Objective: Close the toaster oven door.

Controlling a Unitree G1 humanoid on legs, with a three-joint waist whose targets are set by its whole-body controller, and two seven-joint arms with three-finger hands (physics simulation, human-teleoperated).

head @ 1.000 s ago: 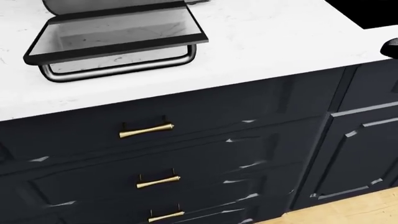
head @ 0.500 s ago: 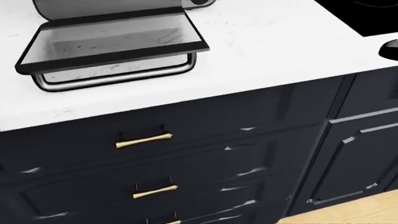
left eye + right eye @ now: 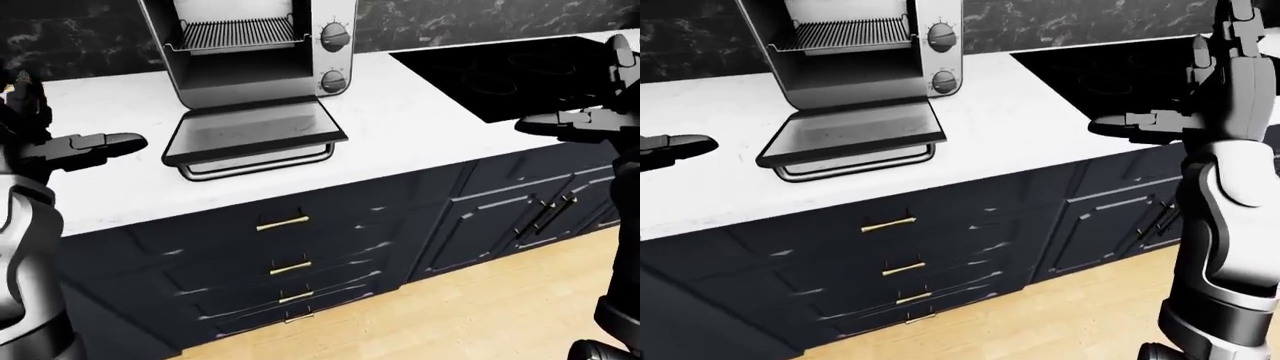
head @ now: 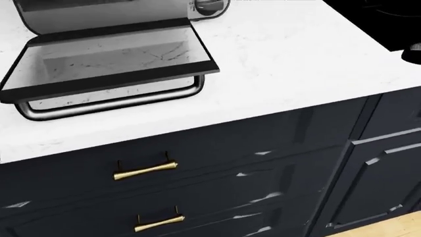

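A simulated kitchen: white marble counter (image 3: 420,127), black cooktop (image 3: 500,71), dark navy drawers (image 3: 290,255).

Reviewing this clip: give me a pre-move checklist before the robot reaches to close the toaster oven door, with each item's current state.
1. Glass toaster oven door folded down flat over the white marble counter: ok, open and reachable.
2. Metal bar handle on the door unobstructed: ok.
3. Wire rack inside the oven, not sticking out: ok.
4. Left hand empty and open: ok.
5. Right hand empty and open: ok.
6. Either hand touching the handle: not ok, both apart from it.
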